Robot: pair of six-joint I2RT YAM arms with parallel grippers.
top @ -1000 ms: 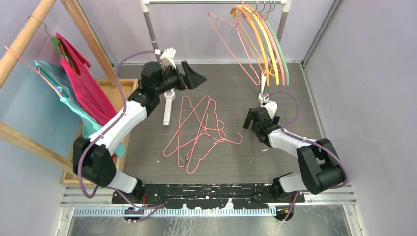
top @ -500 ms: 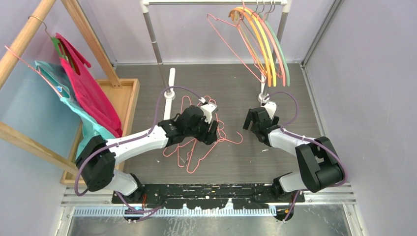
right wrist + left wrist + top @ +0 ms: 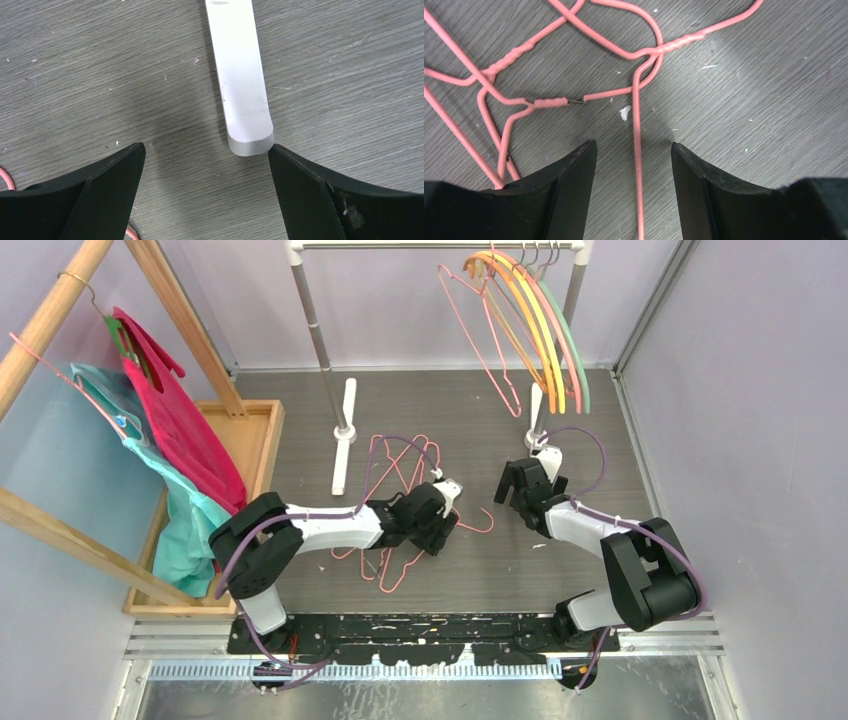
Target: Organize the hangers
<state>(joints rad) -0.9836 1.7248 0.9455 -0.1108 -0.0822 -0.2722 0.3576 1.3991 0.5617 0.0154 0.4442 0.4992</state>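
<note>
Several pink wire hangers (image 3: 400, 502) lie tangled on the grey floor. My left gripper (image 3: 443, 524) is low over the right side of that pile and open. In the left wrist view one pink wire (image 3: 638, 165) runs between its spread jaws (image 3: 634, 146), untouched. More hangers (image 3: 540, 330) hang on the metal rail: a pink wire one, then thicker orange, yellow, pink and grey-green ones. My right gripper (image 3: 510, 490) is open and empty near the floor, at the end of the rack's white foot (image 3: 240, 75), with its jaws (image 3: 206, 146) wide apart.
The rail's posts stand on two white feet (image 3: 345, 435) at the back. A wooden rack (image 3: 60, 300) on the left holds magenta (image 3: 180, 420) and teal (image 3: 175, 530) garments over a wooden tray (image 3: 255, 425). Walls close in at the back and right.
My left arm has swung down from beside the rail's left post to the pile on the floor. The pink wire hanger on the rail has swung a little. The right arm has not moved.
</note>
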